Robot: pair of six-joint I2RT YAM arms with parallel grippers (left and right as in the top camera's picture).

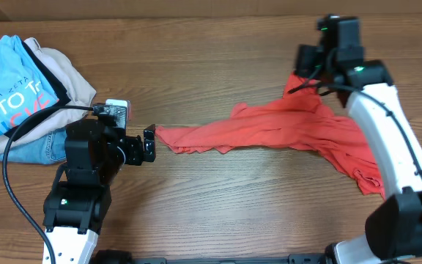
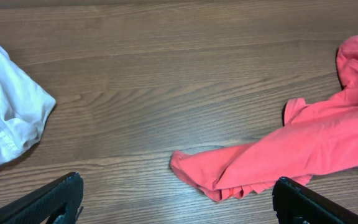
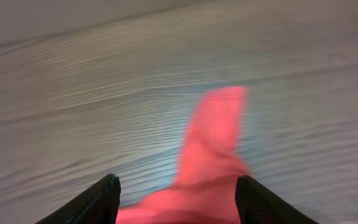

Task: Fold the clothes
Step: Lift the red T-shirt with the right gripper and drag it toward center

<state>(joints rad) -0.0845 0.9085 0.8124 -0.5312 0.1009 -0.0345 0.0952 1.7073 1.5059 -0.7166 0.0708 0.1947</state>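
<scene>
From above, the coral-red T-shirt (image 1: 269,132) lies as one long band on the surface (image 1: 218,213), its long axis running left to right. The released left claw (image 1: 149,144) is just beside its left tip, and the right claw (image 1: 304,71) is over the part that sticks out at its far edge, near the middle. The left wrist view shows that tip just ahead, slightly to the right. The right wrist view is blurred, but this claw looks released too, with red cloth between its parted fingers (image 3: 101,199).
</scene>
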